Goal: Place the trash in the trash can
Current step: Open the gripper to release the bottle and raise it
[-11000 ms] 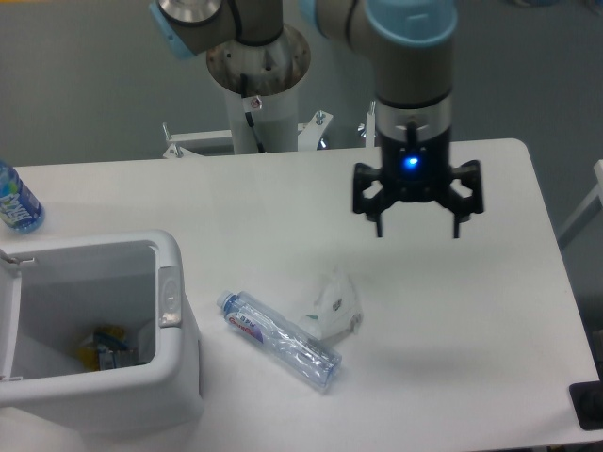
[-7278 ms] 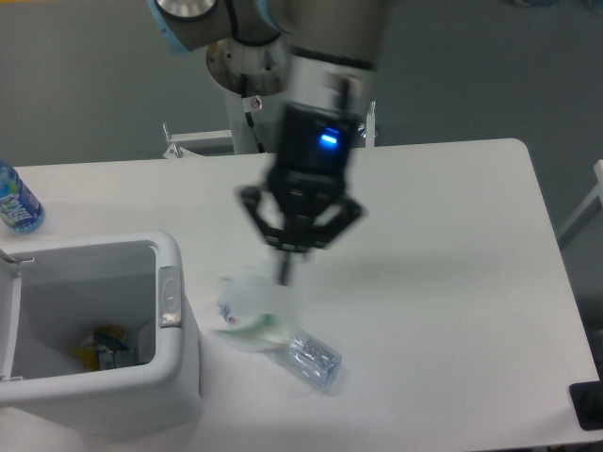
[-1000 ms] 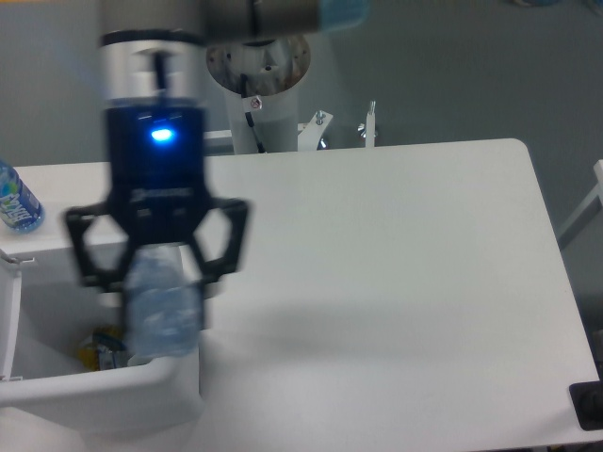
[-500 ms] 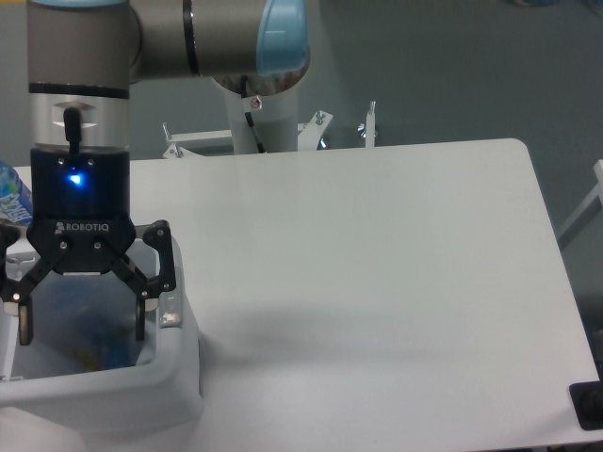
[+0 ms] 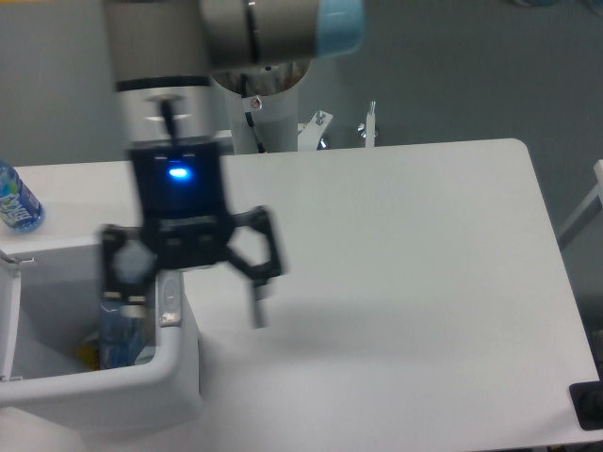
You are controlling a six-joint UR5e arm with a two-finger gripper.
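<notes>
Task looks close to done, judging from the layout. Clear bottle point(image 5: 120, 331) standing or leaning inside the trash can point(image 5: 179, 391), against its right-hand wall, just left of the grey latch strip point(image 5: 170, 306); some yellow and dark clutter point(image 5: 87, 353) low in the trash can beside it, too dim to identify. Crumpled wrapper not visible anywhere: not on the table point(image 5: 415, 254), possibly down inside the trash can, cannot confirm. No loose trash seen on the table right of the trash can. Gripper point(image 5: 188, 301) motion-blurred, hanging over the trash can's right rim, one finger above the opening and the other past the rim over the table; fingers spread wide apart, nothing between them. Probably only left: pull clear of the trash can and verify the wrapper is inside. Blue-tinted bottle point(image 5: 17, 202) standing on the table behind the trash can, at the far left edge of view, well apart from the gripper; not part of the trash, untouched. Writing: nothing legible. Green-white label on the blue-tinted bottle visible as colour only, text too small. Label on the clear bottle not readable, hidden in the trash can's shadow. Any marking on the gripper body smeared by blur; only a blue indicator light point(image 5: 175, 172) on the wrist above it clear.
</notes>
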